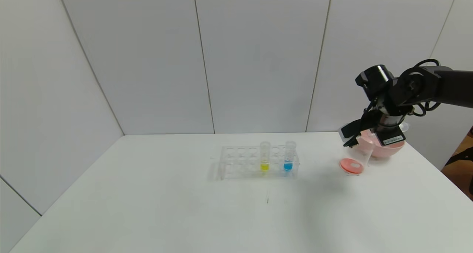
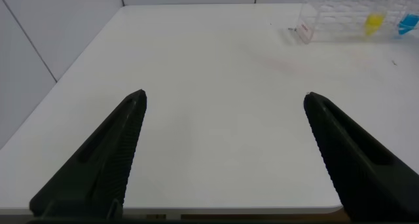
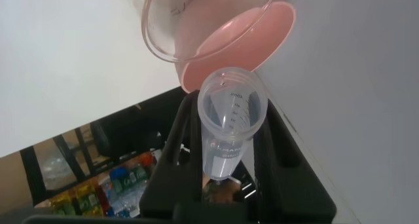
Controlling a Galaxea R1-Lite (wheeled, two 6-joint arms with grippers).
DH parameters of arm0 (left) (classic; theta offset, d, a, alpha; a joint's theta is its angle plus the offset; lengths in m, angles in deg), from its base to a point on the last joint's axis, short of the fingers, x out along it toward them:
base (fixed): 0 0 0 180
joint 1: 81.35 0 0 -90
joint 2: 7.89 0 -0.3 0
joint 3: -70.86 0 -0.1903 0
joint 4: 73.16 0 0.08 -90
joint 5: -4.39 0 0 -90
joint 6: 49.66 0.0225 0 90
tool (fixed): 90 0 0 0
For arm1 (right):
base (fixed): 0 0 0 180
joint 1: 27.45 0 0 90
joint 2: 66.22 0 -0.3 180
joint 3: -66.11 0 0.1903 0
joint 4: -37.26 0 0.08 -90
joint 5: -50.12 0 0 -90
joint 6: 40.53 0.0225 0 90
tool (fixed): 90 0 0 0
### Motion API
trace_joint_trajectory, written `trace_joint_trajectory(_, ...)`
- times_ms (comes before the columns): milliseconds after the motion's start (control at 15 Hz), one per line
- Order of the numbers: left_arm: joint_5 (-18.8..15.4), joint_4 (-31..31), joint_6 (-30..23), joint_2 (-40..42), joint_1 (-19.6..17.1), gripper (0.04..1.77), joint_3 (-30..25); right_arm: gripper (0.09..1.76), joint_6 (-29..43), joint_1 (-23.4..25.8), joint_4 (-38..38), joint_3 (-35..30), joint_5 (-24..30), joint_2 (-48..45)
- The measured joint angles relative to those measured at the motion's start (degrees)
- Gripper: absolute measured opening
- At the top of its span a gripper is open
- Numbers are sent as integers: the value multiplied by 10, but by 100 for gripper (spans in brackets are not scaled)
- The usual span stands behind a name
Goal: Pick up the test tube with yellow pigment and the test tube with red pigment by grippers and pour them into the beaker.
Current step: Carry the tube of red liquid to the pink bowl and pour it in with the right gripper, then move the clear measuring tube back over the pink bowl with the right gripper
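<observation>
My right gripper (image 1: 361,141) hangs at the table's right side, shut on a clear rimmed test tube (image 1: 367,153). The tube tilts mouth-up near the small clear beaker (image 1: 351,167), which holds red-pink liquid. In the right wrist view the tube (image 3: 230,126) sits between the black fingers (image 3: 186,139) and looks drained, its mouth just short of the beaker (image 3: 163,34). The test tube with yellow pigment (image 1: 265,157) stands upright in a clear rack (image 1: 236,162). My left gripper (image 2: 226,96) is open over the table's near left part, holding nothing.
A tube with blue liquid (image 1: 289,157) stands in the rack to the right of the yellow one. A pink bowl (image 1: 388,149) sits just behind the beaker, under the right wrist. The table's right edge runs close past the bowl.
</observation>
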Motion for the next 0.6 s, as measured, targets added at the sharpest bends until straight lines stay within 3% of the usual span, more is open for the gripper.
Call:
trace_joint_trajectory(133, 0, 0, 0, 0, 0, 172, 0, 51, 0, 7, 0, 0, 53, -5)
trace_joint_trajectory(333, 0, 0, 0, 0, 0, 172, 0, 51, 17, 29, 1, -1, 185, -27)
trace_joint_trajectory(600, 0, 0, 0, 0, 0, 172, 0, 51, 232, 50, -1, -1, 376, -72)
